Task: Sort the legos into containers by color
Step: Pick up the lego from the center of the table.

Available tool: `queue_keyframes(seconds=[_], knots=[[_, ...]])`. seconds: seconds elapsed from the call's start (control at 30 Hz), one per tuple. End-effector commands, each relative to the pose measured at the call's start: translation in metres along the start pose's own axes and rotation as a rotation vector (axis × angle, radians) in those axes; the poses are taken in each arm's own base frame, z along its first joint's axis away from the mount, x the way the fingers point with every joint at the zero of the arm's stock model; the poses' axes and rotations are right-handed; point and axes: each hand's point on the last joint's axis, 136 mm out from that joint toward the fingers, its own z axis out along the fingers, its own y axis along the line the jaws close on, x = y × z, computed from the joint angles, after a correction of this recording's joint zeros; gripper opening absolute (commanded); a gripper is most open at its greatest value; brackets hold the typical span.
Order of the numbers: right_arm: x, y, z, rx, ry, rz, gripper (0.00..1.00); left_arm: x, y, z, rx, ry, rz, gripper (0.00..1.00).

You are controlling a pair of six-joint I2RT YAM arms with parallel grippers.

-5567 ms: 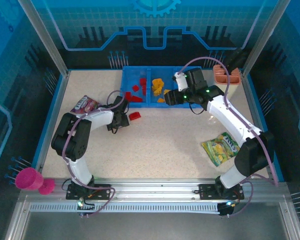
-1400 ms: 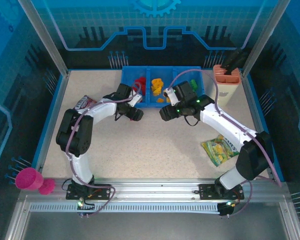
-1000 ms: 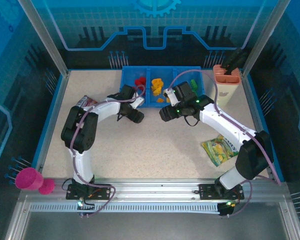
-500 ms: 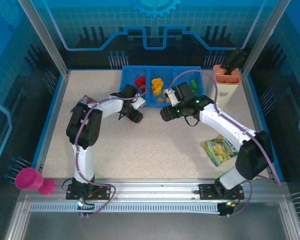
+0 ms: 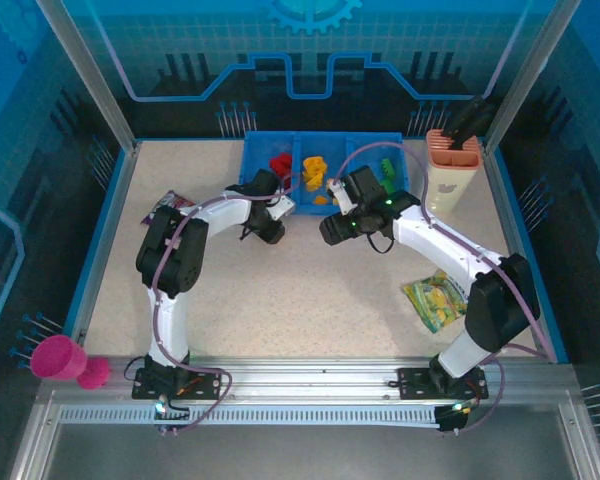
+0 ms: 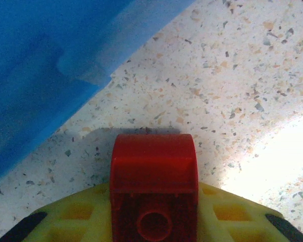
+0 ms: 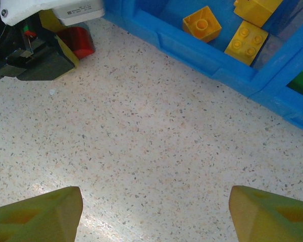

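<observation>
A red lego is sitting clamped in the left pincer, just at the near wall of the blue bin, over the desk. Further right, the right pincer is hovering with its fingers apart over the desk, near the compartment holding yellow legos.

A red lego sits clamped in the gripper at 6 o'clock, the blue bin at 10 o'clock on the speckled tabletop.

Overhead from behind, wrist views close, angled downward, sharing blue bin
</observation>
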Motion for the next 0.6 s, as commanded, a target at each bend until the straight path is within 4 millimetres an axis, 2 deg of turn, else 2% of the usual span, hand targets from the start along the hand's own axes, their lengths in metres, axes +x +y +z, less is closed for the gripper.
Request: queue_keyframes(seconds=[0.0,0.2,0.3,0.4,0.57], knots=[[-0.008,-0.003,-0.003,0.021,-0.023,-0.023,0.78,0.037,-0.016,0.006,0.020,0.126,-0.025,0.30],[-0.001,-0.015,-0.020,0.035,-0.068,-0.005,0.79,0.045,-0.034,-0.021,-0.005,0.117,-0.028,0.26],[0.007,-0.022,-0.025,0.039,-0.070,0.018,0.79,0.039,-0.038,-0.050,-0.023,0.068,-0.030,0.25],[0.015,-0.029,-0.028,0.045,-0.072,0.032,0.80,0.018,-0.031,-0.089,-0.066,-0.035,-0.046,0.24],[0.022,-0.036,-0.026,0.038,-0.078,0.063,0.80,-0.040,-0.006,-0.144,-0.151,-0.255,-0.110,0.24]])
